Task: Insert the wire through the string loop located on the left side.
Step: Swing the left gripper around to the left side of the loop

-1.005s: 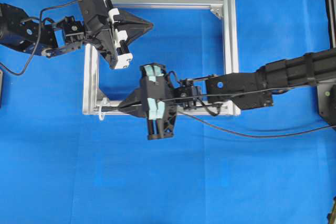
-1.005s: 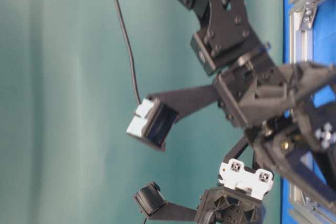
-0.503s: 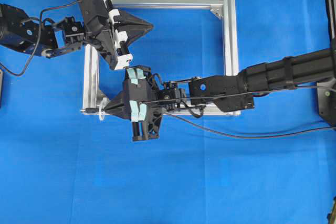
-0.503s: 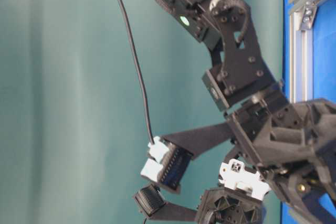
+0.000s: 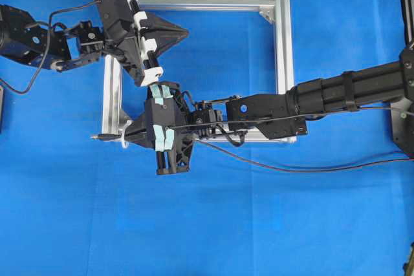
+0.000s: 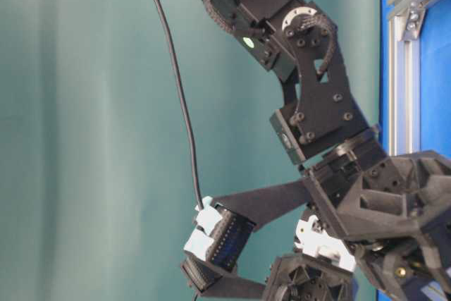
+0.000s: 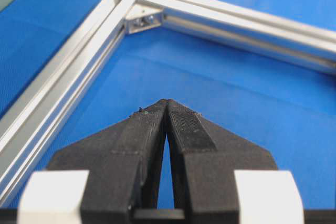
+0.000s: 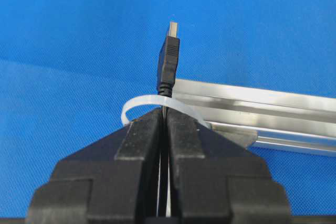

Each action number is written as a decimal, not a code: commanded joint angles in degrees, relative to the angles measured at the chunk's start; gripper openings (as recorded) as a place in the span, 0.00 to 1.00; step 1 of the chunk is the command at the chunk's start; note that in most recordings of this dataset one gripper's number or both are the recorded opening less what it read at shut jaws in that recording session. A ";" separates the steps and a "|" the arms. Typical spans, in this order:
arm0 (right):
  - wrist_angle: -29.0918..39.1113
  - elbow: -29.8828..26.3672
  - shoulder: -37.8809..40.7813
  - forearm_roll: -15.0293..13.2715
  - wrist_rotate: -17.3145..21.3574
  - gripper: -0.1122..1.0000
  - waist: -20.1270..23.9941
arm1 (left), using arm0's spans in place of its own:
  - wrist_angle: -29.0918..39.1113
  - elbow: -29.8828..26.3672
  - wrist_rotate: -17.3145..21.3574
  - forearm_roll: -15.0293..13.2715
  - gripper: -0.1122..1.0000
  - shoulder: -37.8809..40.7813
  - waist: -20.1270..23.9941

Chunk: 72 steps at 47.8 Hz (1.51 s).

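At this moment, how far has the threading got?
Done: the plug of the wire has passed through the string loop and pokes out beyond the frame.
In hand: the right pincer is shut on the wire right at the loop.
Left: feeding more wire through and letting go. The left pincer is shut and empty.

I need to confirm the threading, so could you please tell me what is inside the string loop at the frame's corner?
The wire passes through the string loop; its plug and metal tip stick out beyond it. The right gripper covers the loop's near side and the cable behind.
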 commanded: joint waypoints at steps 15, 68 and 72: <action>-0.09 -1.23 -1.23 -0.09 -0.09 0.10 -0.09 | -0.26 14.41 -0.18 0.09 0.10 -12.83 -1.49; 0.26 -1.32 -1.23 -0.18 -0.09 0.10 -0.26 | 9.93 26.28 -0.97 0.70 0.10 -32.43 -23.64; 0.09 -1.32 -1.23 -0.18 -0.09 0.10 -0.26 | 9.93 26.10 -0.97 0.70 0.10 -32.52 -25.05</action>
